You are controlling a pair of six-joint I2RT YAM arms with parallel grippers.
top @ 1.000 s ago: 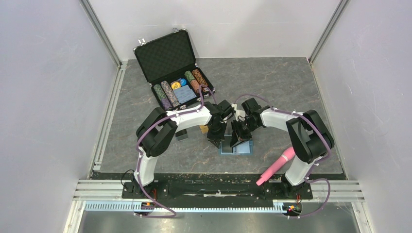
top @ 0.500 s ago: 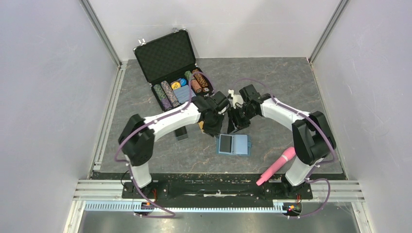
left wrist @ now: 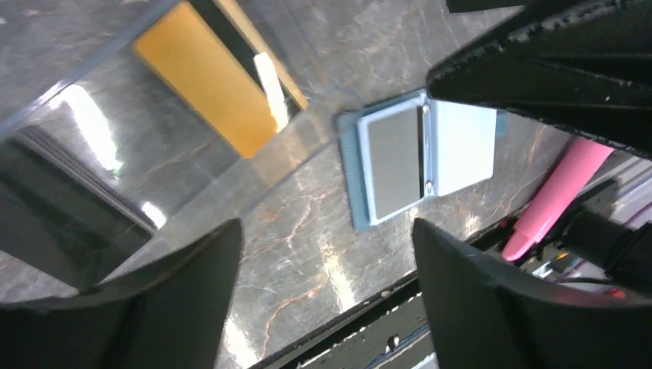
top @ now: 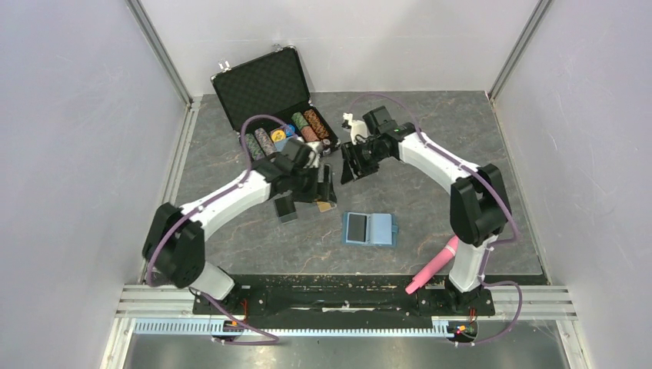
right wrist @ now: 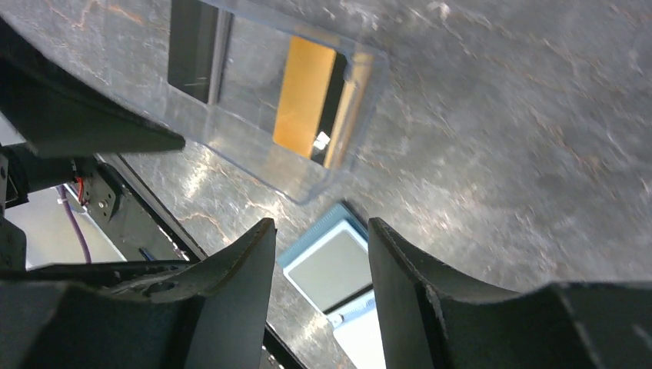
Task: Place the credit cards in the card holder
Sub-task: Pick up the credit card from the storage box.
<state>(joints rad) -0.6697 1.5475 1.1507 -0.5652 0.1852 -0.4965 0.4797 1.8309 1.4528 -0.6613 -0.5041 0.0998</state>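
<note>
Loading barely beginning: hovering with left gripper (left wrist: 324, 231) and right gripper (right wrist: 321, 227) spread, empty; leaving card holder (top: 369, 229) open beneath them, possibly one grey card (left wrist: 394, 165) seated, gold-orange credit card (right wrist: 304, 96) waiting beyond in clear box (right wrist: 254, 146).

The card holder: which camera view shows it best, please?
The left wrist view: the card holder lies open, large and almost whole, with both halves visible. The top external view shows it whole but small. The right wrist view shows only part of it, cut off by the right gripper.
</note>
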